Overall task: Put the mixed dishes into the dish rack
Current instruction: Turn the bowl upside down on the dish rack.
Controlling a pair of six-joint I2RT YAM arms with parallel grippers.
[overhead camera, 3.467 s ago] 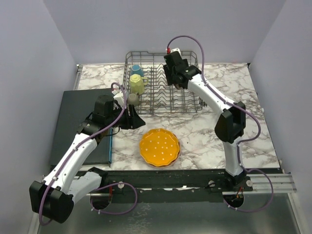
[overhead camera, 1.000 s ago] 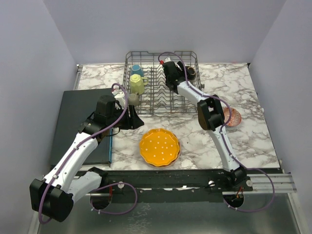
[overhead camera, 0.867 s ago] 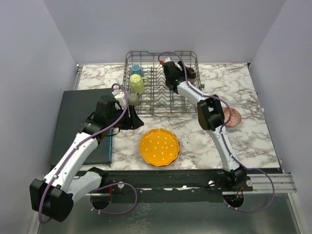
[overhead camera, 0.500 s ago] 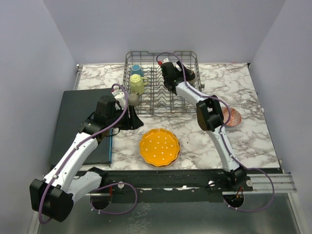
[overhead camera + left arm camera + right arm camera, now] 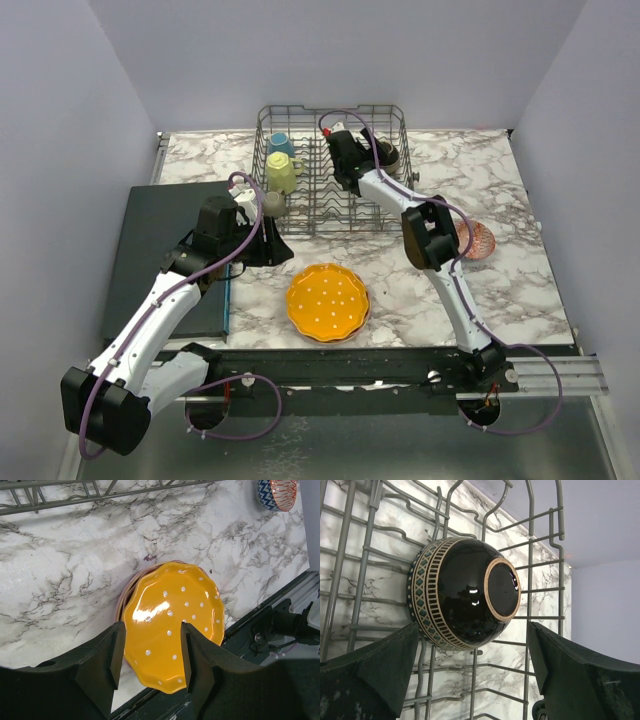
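From above, your right end effector [image 5: 366,153] reaches over the rack [image 5: 330,205], and the dark bowl [image 5: 389,153] sits in the rack just past its tips. Your left end effector [image 5: 273,246] hangs off the rack's near left corner. The olive mug [image 5: 272,205] is just beyond it, and the orange plate [image 5: 327,302] lies on the worktop [image 5: 420,290] to its near right, apart from it. A yellow mug [image 5: 282,175] and a blue mug [image 5: 280,143] stand in the rack's left end.

On your left wrist, the end effector [image 5: 150,647] is partly spread and grips nothing. The dotted orange plate [image 5: 172,630] shows through the gap, flat on the worktop below, with a pink rim [image 5: 124,596] under it. The patterned bowl [image 5: 277,487] is well beyond.

On your right wrist, the end effector [image 5: 475,655] is spread wide and empty. The dark bowl [image 5: 465,592] rests on its side among the rack wires [image 5: 530,555], straight ahead between the fingers [image 5: 385,665], foot ring facing you.
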